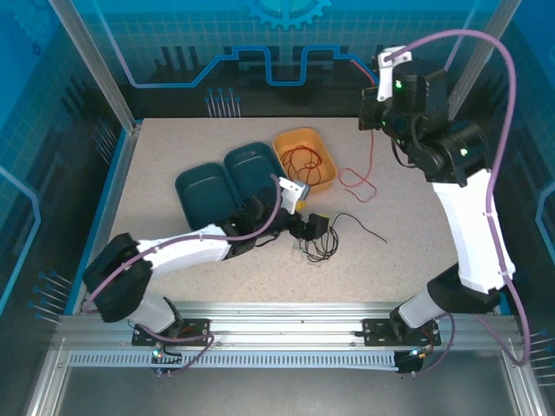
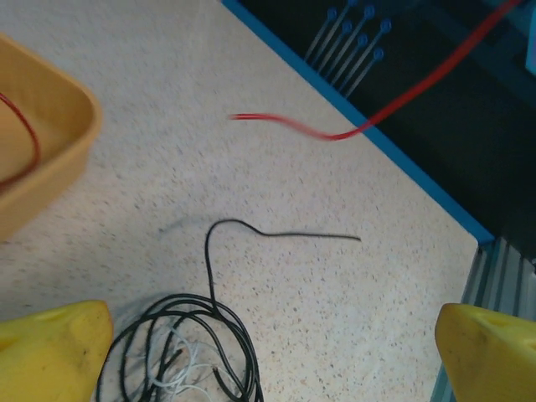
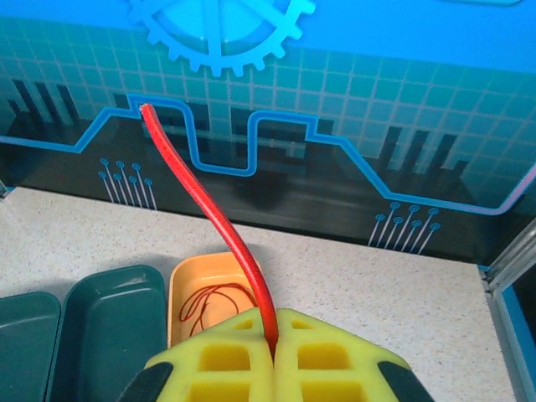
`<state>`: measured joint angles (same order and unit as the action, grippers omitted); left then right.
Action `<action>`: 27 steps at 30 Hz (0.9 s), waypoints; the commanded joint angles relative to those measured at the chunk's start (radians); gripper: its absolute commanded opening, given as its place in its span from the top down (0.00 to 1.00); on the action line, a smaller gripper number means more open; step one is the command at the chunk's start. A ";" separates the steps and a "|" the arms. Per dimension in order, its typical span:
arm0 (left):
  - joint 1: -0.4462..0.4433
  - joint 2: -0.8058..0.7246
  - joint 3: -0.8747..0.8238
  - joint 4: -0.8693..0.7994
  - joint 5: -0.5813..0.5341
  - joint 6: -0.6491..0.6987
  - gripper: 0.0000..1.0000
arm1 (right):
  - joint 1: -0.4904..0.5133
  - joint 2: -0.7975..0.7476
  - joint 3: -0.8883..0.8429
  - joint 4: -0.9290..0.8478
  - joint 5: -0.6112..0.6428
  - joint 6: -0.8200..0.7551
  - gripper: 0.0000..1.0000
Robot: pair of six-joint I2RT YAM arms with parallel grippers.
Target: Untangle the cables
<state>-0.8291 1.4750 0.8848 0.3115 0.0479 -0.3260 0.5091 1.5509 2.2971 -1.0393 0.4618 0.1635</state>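
My right gripper (image 3: 274, 347) is raised near the back wall, shut on the red cable (image 3: 226, 226). From that gripper (image 1: 375, 108) the red cable (image 1: 355, 180) hangs to the table and ends outside the orange tray (image 1: 323, 143), where other red cable lies in loops. The black cable (image 2: 209, 322) lies coiled on the table, its free tail pointing right. A whitish cable (image 2: 182, 368) is tangled inside the black coil. My left gripper (image 2: 268, 360) is open well above the coil, nothing between its yellow fingers (image 2: 54, 352). In the top view the left gripper (image 1: 310, 227) sits over the black cable (image 1: 319, 244).
Two dark green trays (image 1: 227, 178) stand side by side left of the orange tray. The red cable (image 2: 335, 134) crosses the air above the table's blue back edge. Bare speckled table lies right of the coil.
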 commanded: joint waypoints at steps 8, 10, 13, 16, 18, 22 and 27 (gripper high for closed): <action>0.017 -0.300 -0.122 -0.120 -0.345 0.114 0.01 | -0.093 0.215 0.137 0.150 -0.189 0.044 1.00; 0.029 -0.342 -0.141 -0.134 -0.388 0.113 0.01 | -0.098 0.270 0.170 0.183 -0.205 0.045 1.00; 0.048 -0.377 -0.136 -0.206 -0.453 0.102 0.01 | -0.106 0.365 0.269 0.185 -0.217 0.056 1.00; 0.061 -0.389 -0.115 -0.286 -0.521 0.091 0.01 | -0.113 0.443 0.349 0.176 -0.241 0.082 1.00; 0.069 -0.396 -0.121 -0.287 -0.536 0.091 0.01 | -0.117 0.463 0.350 0.196 -0.257 0.093 1.00; 0.081 -0.406 -0.141 -0.258 -0.532 0.080 0.01 | -0.126 0.497 0.344 0.225 -0.266 0.110 1.00; 0.092 -0.399 -0.144 -0.259 -0.529 0.065 0.01 | -0.133 0.533 0.320 0.244 -0.283 0.129 1.00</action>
<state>-0.7471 1.0927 0.7544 0.0624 -0.4557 -0.2379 0.3912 2.0647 2.6068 -0.8436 0.2001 0.2657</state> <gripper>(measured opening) 0.992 0.062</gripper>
